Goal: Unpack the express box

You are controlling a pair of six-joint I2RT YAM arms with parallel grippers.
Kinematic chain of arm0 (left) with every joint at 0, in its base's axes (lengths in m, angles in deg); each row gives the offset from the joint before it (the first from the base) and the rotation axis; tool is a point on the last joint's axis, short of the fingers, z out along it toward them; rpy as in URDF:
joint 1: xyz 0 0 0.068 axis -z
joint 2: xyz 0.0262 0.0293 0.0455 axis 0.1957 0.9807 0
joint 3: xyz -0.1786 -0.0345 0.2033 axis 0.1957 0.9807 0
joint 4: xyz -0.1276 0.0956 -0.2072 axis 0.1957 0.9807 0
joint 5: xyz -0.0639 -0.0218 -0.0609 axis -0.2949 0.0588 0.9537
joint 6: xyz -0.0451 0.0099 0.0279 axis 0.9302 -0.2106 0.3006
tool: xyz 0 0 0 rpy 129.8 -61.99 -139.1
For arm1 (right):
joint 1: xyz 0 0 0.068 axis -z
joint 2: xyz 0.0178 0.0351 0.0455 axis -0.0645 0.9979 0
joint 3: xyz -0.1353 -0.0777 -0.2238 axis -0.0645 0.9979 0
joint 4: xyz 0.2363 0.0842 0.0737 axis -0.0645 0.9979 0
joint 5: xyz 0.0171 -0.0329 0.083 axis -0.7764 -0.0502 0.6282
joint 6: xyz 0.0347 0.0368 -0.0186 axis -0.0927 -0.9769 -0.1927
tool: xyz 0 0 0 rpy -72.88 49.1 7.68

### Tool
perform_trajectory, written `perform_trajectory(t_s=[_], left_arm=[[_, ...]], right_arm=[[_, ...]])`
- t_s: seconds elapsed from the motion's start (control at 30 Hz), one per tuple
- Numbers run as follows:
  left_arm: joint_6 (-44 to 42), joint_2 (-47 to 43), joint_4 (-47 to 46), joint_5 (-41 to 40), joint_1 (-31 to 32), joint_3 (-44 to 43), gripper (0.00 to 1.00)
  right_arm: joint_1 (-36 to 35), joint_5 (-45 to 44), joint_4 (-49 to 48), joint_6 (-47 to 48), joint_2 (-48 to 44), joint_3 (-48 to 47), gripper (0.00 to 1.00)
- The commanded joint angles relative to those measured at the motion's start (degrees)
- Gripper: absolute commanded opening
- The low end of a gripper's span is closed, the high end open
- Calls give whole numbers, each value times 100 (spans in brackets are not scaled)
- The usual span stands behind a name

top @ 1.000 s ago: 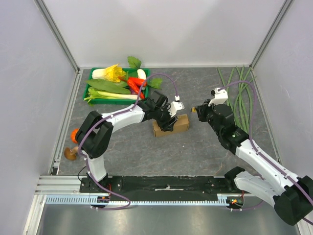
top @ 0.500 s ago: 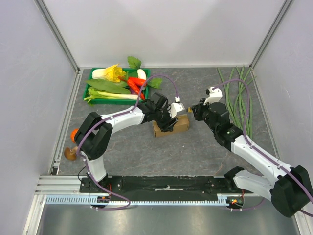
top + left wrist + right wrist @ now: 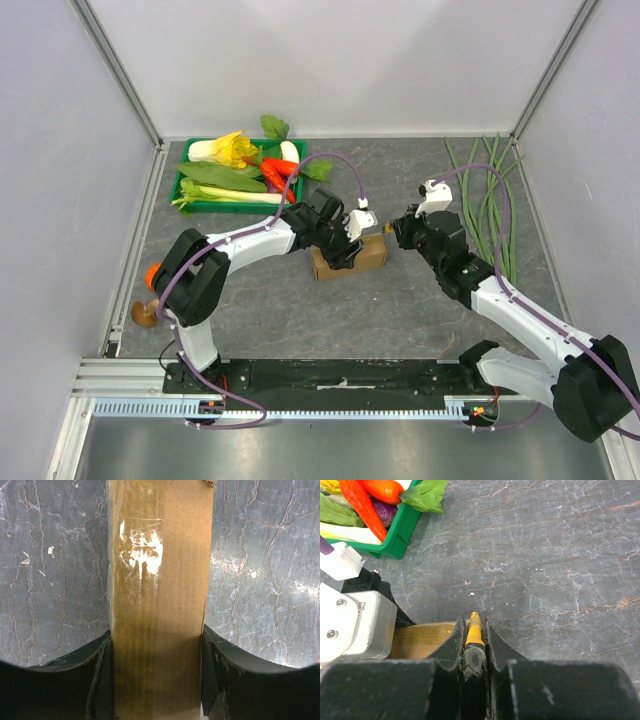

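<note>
The express box, plain brown cardboard, lies flat on the grey table at centre. My left gripper is shut across its width, and in the left wrist view the black fingers press both long sides of the express box. My right gripper sits just off the box's right end, shut on a thin tool with a yellow tip. In the right wrist view that gripper points the tip over the table right beside the box's edge.
A green tray of vegetables stands at the back left, its corner showing in the right wrist view. Long green stalks lie along the right wall. A mushroom and an orange item lie by the left wall.
My right gripper, still holding the tool, has moved a little left toward the box's right end. The left arm and the box have not moved.
</note>
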Motion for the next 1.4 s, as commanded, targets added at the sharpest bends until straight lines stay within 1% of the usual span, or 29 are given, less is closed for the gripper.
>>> perform_trajectory(t_s=[0.0,0.5,0.8,1.1,1.37], left_arm=[[-272,230,623,-412,34,289,42],[-281,248,632,-412,43,298,42],[-176,300,632,-430,34,228,41],[175,555,659,-649,-10,52,41],[396,740,746,-633,-194,-150,40]], right_arm=[[-17,30,-153,60,16,45,0],[-17,127,-312,-2,174,203,0],[-26,276,-373,-405,209,370,0],[-8,574,75,-897,165,660,0],[-26,558,532,-714,-186,766,0]])
